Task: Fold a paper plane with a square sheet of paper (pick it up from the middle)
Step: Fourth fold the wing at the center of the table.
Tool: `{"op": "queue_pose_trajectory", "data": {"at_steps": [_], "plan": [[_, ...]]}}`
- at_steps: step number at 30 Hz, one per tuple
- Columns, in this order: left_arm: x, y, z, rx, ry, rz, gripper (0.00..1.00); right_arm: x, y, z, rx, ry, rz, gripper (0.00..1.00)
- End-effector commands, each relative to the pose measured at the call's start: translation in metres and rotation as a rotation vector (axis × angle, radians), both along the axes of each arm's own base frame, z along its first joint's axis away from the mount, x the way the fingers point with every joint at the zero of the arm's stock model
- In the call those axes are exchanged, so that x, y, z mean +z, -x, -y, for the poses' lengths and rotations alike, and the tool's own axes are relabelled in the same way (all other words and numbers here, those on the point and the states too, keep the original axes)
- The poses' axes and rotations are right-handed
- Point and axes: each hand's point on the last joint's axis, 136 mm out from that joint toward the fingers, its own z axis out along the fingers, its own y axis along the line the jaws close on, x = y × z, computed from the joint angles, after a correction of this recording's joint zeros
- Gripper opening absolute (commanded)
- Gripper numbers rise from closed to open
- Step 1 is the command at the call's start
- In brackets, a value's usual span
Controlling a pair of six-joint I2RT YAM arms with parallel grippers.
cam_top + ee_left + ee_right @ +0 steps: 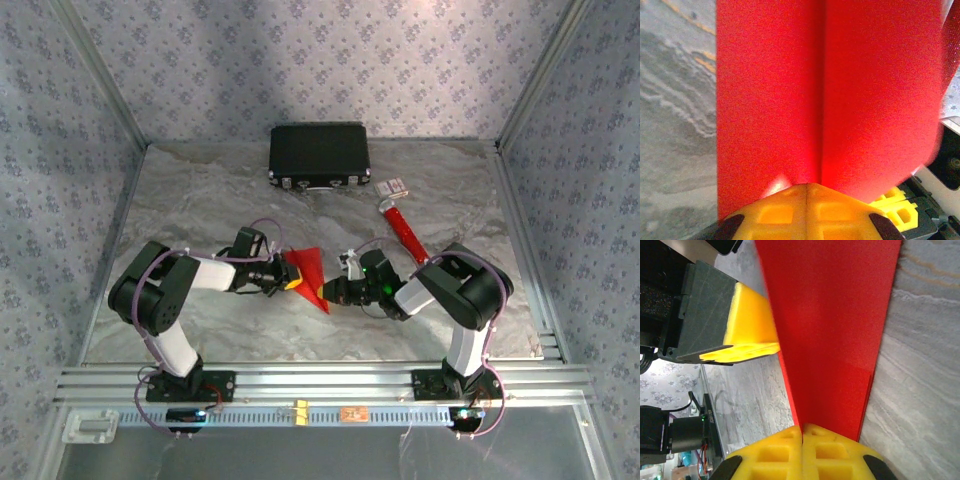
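Folded red paper near tabletop centre. Left end effector closed on its side, right end effector closed on its pointed end.

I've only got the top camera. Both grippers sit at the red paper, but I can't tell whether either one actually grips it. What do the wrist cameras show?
Observer: The left gripper is shut on the paper, pinching its edge.
Operator: And the right?
Observer: The right gripper is shut on it too, at the narrower end.
Operator: Any fold visible?
Observer: Yes, a straight centre crease runs away from the left gripper's pinch.
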Motion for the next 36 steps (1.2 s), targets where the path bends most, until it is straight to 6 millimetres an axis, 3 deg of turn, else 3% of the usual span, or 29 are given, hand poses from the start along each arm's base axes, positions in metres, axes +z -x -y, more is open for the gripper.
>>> {"op": "queue_pose_trajectory", "data": {"at_steps": [1, 13, 23, 36], "plan": [[-0.023, 0.006, -0.016, 0.031, -0.105, -0.058, 0.06, -0.015, -0.001, 0.007, -0.034, 0.035, -0.053, 0.05], [0.014, -0.007, -0.009, 0.019, -0.075, 0.074, 0.10, -0.018, -0.003, 0.011, -0.063, 0.014, -0.067, 0.04], [0.037, -0.009, 0.014, -0.011, 0.024, 0.146, 0.10, -0.022, -0.001, 0.014, -0.070, 0.025, -0.077, 0.04], [0.030, -0.016, 0.032, -0.024, 0.062, 0.142, 0.09, -0.024, -0.002, 0.016, -0.081, 0.031, -0.084, 0.04]]}}
